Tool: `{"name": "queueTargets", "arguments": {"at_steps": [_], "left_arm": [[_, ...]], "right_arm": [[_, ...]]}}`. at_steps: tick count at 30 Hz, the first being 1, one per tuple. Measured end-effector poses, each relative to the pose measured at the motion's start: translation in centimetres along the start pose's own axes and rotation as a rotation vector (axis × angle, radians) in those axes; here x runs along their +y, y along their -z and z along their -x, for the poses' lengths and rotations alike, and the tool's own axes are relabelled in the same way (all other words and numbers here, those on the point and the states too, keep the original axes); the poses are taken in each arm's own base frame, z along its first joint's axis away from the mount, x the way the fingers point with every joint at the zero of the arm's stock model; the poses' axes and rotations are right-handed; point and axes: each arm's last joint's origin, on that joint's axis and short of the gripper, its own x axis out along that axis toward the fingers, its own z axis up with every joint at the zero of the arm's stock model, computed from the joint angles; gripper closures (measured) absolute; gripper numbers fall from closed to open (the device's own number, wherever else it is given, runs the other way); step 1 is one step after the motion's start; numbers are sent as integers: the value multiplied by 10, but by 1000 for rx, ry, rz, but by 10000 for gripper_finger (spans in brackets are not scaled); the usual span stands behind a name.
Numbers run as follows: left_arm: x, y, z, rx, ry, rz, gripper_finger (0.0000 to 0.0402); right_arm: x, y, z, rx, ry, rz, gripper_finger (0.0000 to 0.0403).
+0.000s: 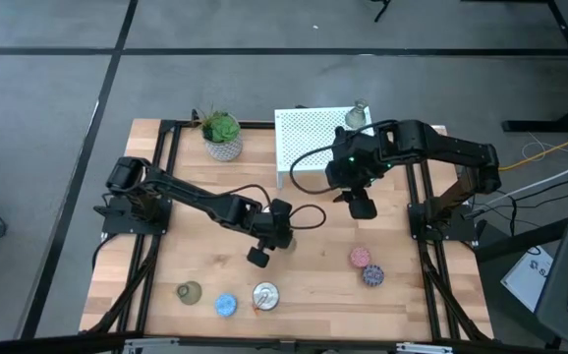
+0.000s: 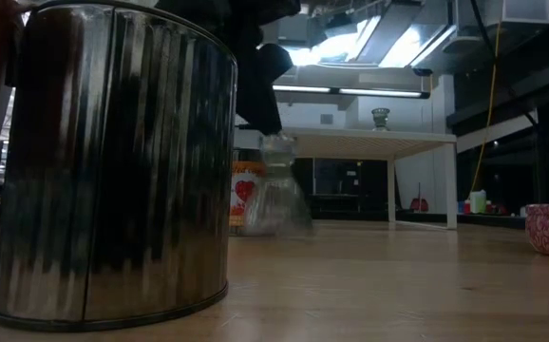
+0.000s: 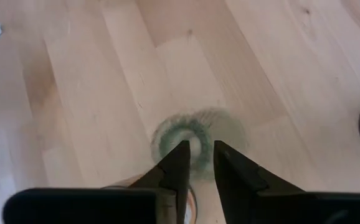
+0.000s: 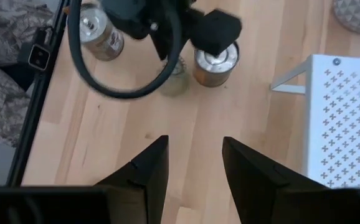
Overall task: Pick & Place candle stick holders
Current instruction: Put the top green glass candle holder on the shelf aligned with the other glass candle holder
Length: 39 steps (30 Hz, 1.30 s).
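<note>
Left gripper (image 3: 197, 163) poised over a candle stick holder (image 3: 198, 138) at centre frame of the wrist view.

Your left jaws are nearly together, straddling the holder's narrow top without clearly pinching it. It looks small, rigid, light and possibly slick; grip the neck, not the flared base. Right gripper (image 4: 192, 162) waits, jaws spread, empty.

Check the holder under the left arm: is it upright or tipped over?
Upright. The candle stick holder shows as a concentric round base and top from above in the left wrist view, and stands base-down on the table in the low view.
</note>
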Motion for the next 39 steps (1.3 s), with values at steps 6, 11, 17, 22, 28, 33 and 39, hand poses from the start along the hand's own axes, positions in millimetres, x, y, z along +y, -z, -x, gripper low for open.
{"name": "queueTargets", "arguments": {"at_steps": [6,11,17,22,28,33,39], "left_arm": [[0,-1,2,-6,-5,18,301],[2,-2,16,-28,-9,34,283],[4,12,46,-22,-16,107,286],[0,37,70,-98,-34,191,290],[-2,65,103,-324,-77,276,290],[-8,92,117,-441,-91,300,290],[-15,118,116,-576,-102,337,290]], "right_arm": [[9,0,-1,11,-13,3,249],[17,-1,-2,14,-24,27,249],[27,2,-16,59,-38,51,249],[33,10,-48,141,-2,44,249],[42,10,-97,50,-14,112,249],[48,10,-129,-72,41,159,249],[55,12,-154,-195,78,225,249]]}}
